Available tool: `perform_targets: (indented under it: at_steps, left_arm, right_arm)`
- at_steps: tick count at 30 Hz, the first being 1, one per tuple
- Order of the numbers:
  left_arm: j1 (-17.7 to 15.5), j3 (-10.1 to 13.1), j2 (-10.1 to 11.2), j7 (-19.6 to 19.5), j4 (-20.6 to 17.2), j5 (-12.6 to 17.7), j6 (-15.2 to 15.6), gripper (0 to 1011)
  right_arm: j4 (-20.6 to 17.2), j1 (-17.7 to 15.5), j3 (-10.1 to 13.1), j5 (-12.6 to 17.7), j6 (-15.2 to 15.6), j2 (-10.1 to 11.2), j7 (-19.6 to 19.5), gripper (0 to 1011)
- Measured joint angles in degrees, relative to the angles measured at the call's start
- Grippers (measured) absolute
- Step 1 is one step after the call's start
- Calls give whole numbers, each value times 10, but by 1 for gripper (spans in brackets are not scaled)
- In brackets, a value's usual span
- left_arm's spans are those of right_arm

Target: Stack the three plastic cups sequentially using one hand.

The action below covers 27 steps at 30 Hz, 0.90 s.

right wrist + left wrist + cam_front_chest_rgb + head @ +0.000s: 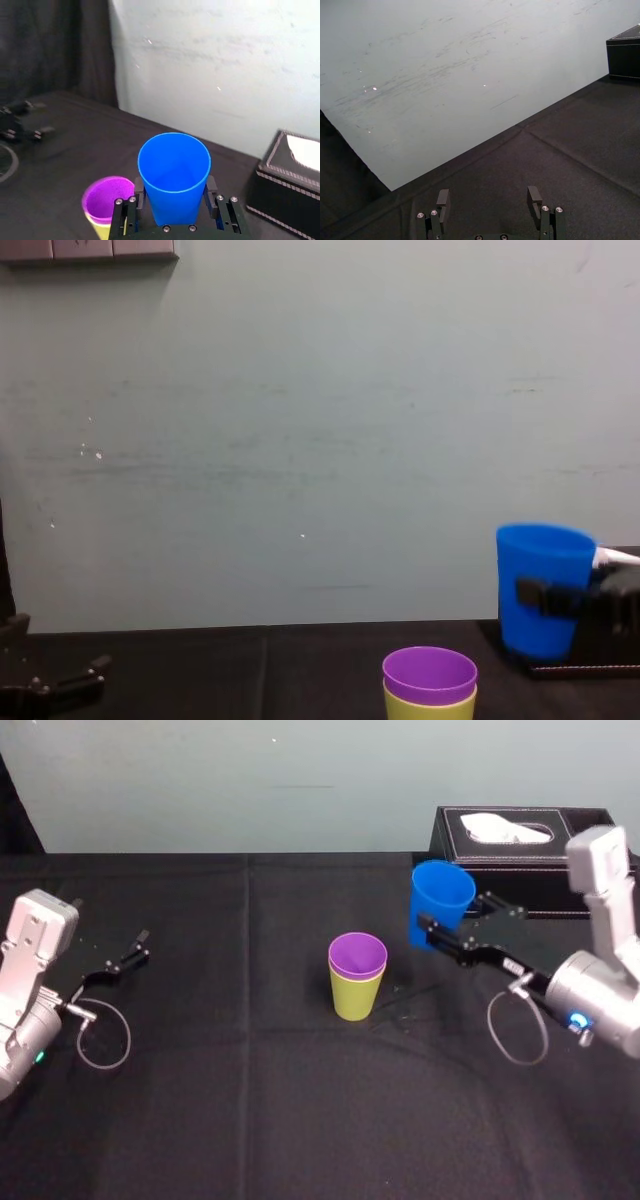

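The purple cup (358, 956) sits nested inside the yellow-green cup (354, 997) at the table's middle; the pair also appears in the right wrist view as purple cup (106, 199) and in the chest view as purple cup (430, 673). My right gripper (455, 925) is shut on the blue cup (438, 900), holding it upright above the table, to the right of and behind the stack. Both fingers press the blue cup (174, 175) at its sides. The blue cup (541, 585) hangs higher than the stack. My left gripper (125, 960) rests open at the far left, empty.
A black tissue box (520, 845) with white tissue stands at the back right, just behind the held cup. The table is covered in black cloth (250, 1120). A pale wall runs behind the table.
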Motion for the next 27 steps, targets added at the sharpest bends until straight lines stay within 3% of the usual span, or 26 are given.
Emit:
perform_targets:
  at_steps: [6,12,27]
  left_arm:
    - [0,0,0,0,0,0,0,1011]
    - [0,0,0,0,0,0,0,1011]
    - [0,0,0,0,0,0,0,1011]
  right_arm:
    - [-69,-18,13,46,23,32,30,706]
    - [-99,-26,9,68,33,48,46,706]
    - [-101,1,-50,68,49,57,40,706]
